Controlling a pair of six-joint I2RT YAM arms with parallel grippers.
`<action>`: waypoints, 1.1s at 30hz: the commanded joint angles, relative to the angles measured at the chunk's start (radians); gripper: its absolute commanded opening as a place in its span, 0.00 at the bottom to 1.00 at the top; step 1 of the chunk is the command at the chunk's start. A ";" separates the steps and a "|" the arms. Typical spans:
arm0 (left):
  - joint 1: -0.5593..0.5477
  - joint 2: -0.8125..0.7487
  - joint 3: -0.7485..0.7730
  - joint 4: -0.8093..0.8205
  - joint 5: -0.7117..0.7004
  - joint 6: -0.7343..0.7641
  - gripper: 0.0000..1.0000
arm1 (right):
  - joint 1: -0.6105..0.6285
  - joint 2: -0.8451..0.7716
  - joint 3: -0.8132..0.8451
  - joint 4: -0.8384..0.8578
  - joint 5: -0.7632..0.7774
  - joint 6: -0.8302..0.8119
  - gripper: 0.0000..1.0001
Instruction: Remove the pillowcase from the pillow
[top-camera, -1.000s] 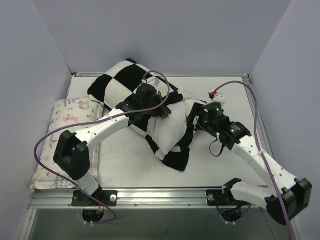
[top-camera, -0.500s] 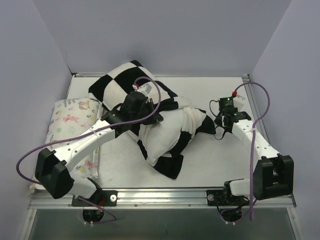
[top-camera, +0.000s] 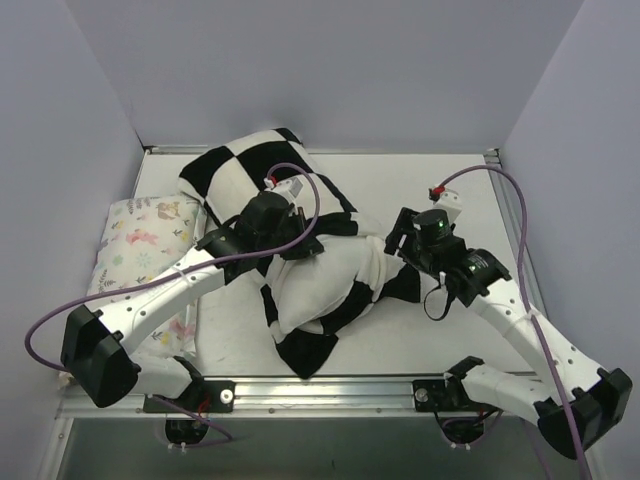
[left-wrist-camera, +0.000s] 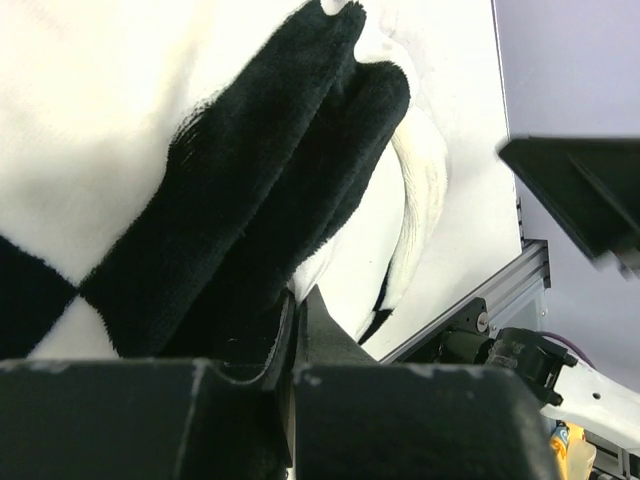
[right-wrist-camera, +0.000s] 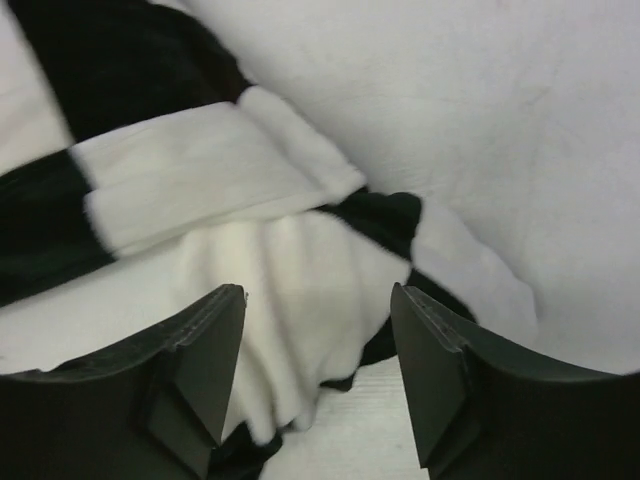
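The black-and-white checkerboard pillowcase (top-camera: 240, 175) lies bunched from the back left to the table's middle. A plump white mass, the pillow (top-camera: 320, 285), bulges from it at the centre; where pillow ends and the case's white inside begins is unclear. My left gripper (top-camera: 290, 238) is shut on a black fold of the pillowcase (left-wrist-camera: 270, 180), its jaws (left-wrist-camera: 292, 310) pressed together on the cloth. My right gripper (top-camera: 400, 235) is open at the bundle's right end. In the right wrist view its fingers (right-wrist-camera: 318, 300) straddle crumpled white fabric (right-wrist-camera: 285, 290) without touching it.
A smaller floral-print pillow (top-camera: 140, 240) lies along the left side. Purple walls close in the left, back and right. An aluminium rail (top-camera: 330, 385) runs along the near edge. Bare white table (top-camera: 440, 320) shows to the right of the bundle.
The right gripper pulled away to the right, then came back to the bundle's right end, open. The left gripper kept its hold, and the bundle's lower end slid toward the front left.
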 joint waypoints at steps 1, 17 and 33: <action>-0.029 0.016 0.053 0.143 0.021 -0.019 0.00 | 0.129 -0.042 0.043 -0.070 0.103 0.033 0.63; -0.053 0.096 0.160 0.161 0.014 -0.022 0.00 | 0.188 0.094 -0.084 -0.139 0.267 0.087 0.11; -0.039 -0.057 0.235 0.034 -0.001 0.023 0.00 | -0.366 0.066 -0.197 0.043 -0.061 -0.034 0.00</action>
